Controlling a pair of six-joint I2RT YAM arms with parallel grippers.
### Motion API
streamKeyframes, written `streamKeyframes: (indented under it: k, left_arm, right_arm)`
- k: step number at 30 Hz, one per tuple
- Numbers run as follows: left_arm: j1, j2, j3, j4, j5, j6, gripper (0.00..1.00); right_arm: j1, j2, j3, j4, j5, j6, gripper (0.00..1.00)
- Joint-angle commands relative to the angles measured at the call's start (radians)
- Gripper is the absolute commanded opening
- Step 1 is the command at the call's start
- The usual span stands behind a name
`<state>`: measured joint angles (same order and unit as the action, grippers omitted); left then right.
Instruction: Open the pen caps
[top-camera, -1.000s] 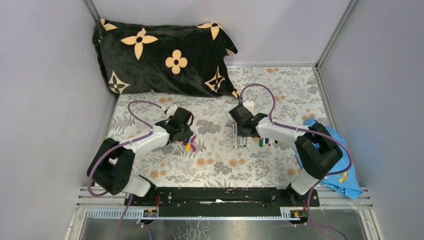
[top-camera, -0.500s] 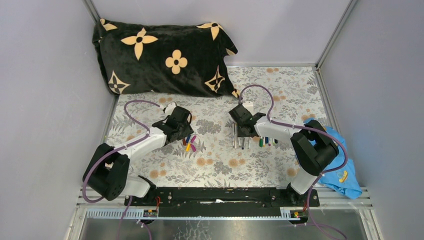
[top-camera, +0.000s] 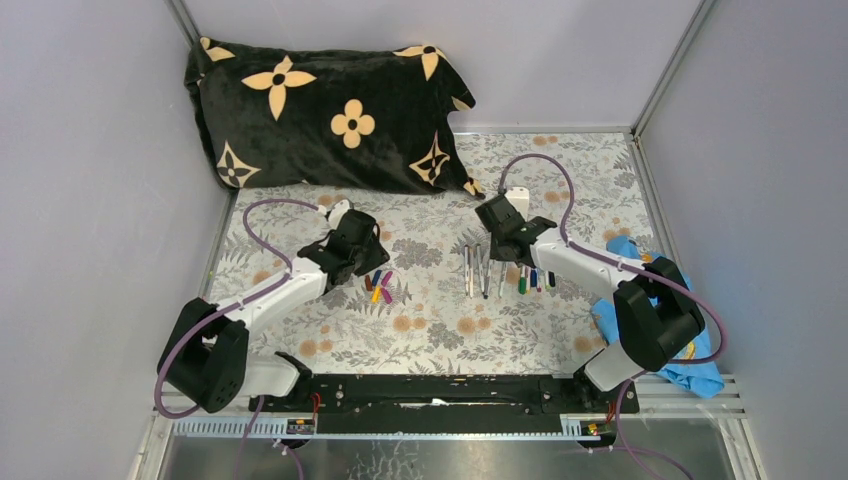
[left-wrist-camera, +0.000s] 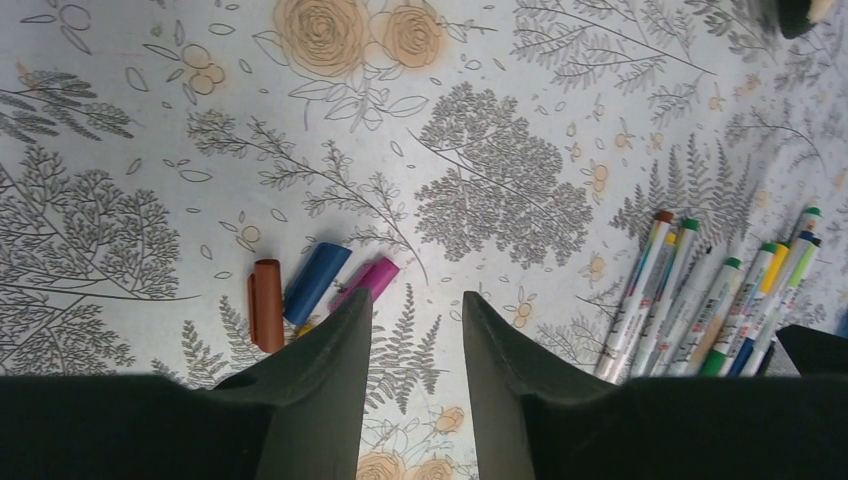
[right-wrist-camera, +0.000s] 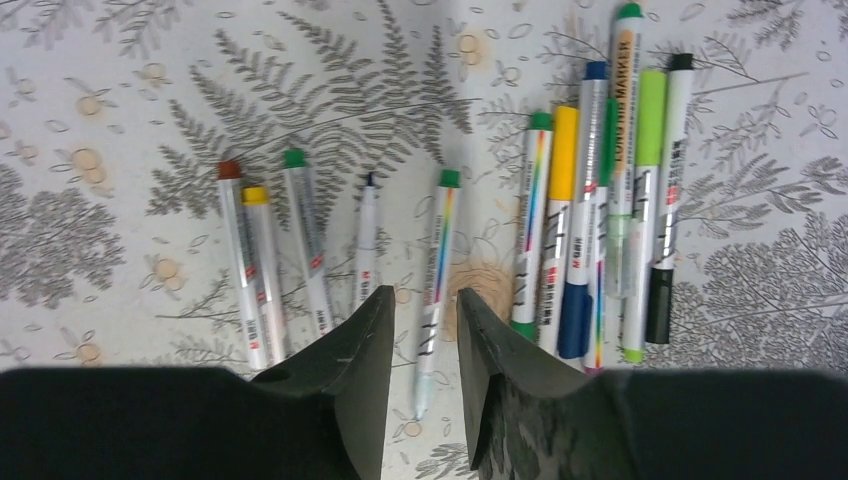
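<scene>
Right gripper (right-wrist-camera: 422, 300) has backed off the pens (right-wrist-camera: 441, 250), jaws apart, nothing held; left gripper (left-wrist-camera: 415, 305) also gapes empty, just by the loose pen caps (left-wrist-camera: 316, 283). The capped pens (right-wrist-camera: 565, 200) lie packed & touching, so imo a pinch could snag two or scatter the row.

You are looking into a small robot test booth, a lab set-up rather than a home. Plain grey panels (top-camera: 90, 180) wall it in on three sides, joined by bare metal frame bars (top-camera: 668, 62). A left arm (top-camera: 285, 288) and a right arm (top-camera: 585, 268) are bolted to a black rail (top-camera: 440, 392) at the near edge. The only homely touches are a floral tablecloth (top-camera: 440, 330), a black cushion (top-camera: 320, 110) with tan flowers, and a crumpled blue cloth (top-camera: 705, 375).
</scene>
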<state>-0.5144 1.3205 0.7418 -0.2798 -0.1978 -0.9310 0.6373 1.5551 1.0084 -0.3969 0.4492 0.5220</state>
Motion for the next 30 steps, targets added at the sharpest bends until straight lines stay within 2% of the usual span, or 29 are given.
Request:
streamKeyframes:
  k: [1, 20, 25, 30]
  left_arm:
    - [0.004, -0.030, -0.002, 0.077, 0.041, 0.018, 0.45]
    - [0.004, -0.044, -0.016, 0.121, 0.111, 0.019, 0.45]
    - [0.004, -0.041, -0.021, 0.130, 0.114, 0.018, 0.57]
    - [0.004, -0.037, -0.025, 0.135, 0.114, 0.020, 0.64]
  right_arm:
    - [-0.038, -0.003, -0.017, -0.033, 0.019, 0.017, 0.36]
    - [-0.137, 0.074, -0.060, 0.014, -0.039, -0.002, 0.35]
    - [-0.152, 0.088, -0.065, 0.028, -0.051, -0.011, 0.35]
    - [-0.161, 0.112, -0.062, 0.043, -0.070, -0.019, 0.35]
